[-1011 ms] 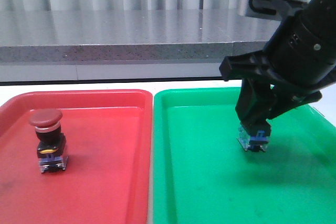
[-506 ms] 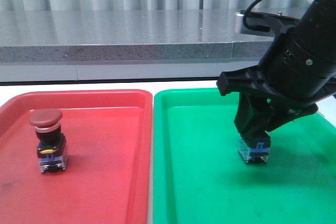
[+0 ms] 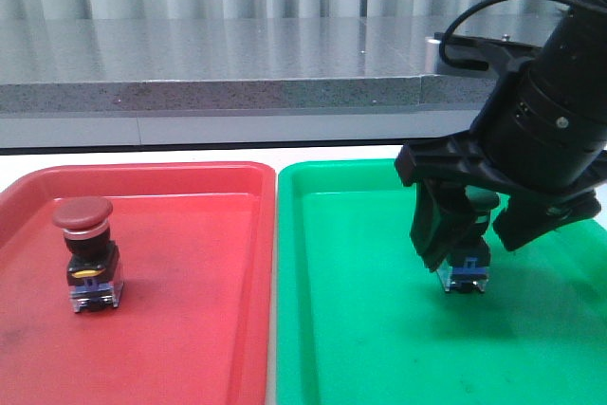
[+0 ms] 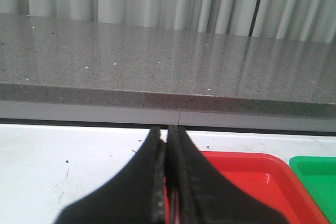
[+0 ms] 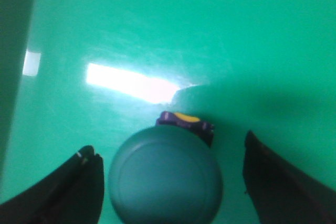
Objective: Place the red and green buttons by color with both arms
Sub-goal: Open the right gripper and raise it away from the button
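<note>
The red button point(image 3: 85, 253), red cap and yellow mark, stands upright in the red tray point(image 3: 190, 329) at its left. The green button point(image 3: 468, 267), with a blue mark, stands on the green tray point(image 3: 360, 329). My right gripper point(image 3: 471, 248) is open, its fingers on either side of the green button and apart from it. The right wrist view shows the green cap point(image 5: 165, 177) between the spread fingers point(image 5: 79, 187) of that gripper point(image 5: 168, 150). My left gripper point(image 4: 167, 132) is shut and empty, held up well short of the red tray's point(image 4: 247, 177) far left corner; it is out of the front view.
The two trays lie side by side, red on the left, green on the right. A grey stone ledge point(image 3: 209, 64) runs along the back with curtains behind. The right arm's bulky wrist point(image 3: 550, 111) hangs over the green tray's right half.
My right gripper has opened and let go of the green button, which now stands on the green tray. The red button has not moved.
</note>
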{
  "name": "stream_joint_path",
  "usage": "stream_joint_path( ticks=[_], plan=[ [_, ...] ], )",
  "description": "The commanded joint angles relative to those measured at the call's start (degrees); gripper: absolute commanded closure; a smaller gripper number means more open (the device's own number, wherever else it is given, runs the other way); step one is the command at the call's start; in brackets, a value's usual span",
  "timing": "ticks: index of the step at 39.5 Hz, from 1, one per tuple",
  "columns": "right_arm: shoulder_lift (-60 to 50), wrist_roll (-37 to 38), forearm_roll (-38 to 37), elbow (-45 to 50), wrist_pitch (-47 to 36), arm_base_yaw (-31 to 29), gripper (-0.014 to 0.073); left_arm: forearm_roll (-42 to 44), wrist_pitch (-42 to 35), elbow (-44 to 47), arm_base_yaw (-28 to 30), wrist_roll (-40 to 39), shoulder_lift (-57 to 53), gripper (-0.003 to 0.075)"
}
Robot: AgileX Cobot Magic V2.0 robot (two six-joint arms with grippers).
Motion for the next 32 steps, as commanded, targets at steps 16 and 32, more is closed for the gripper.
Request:
stream_joint_path(
  ticks=[16,32],
  plan=[
    [-18.2,-0.1,0.2,-1.2,0.2,0.1,0.0204,-0.2,-4.8,-1.6,0.0,-0.4,0.7,0.0740],
    [-28.8,-0.5,-7.5,-0.9,0.9,-0.2,0.0718,-0.2,-4.8,-1.6,0.0,-0.4,0.7,0.0740]
  ],
)
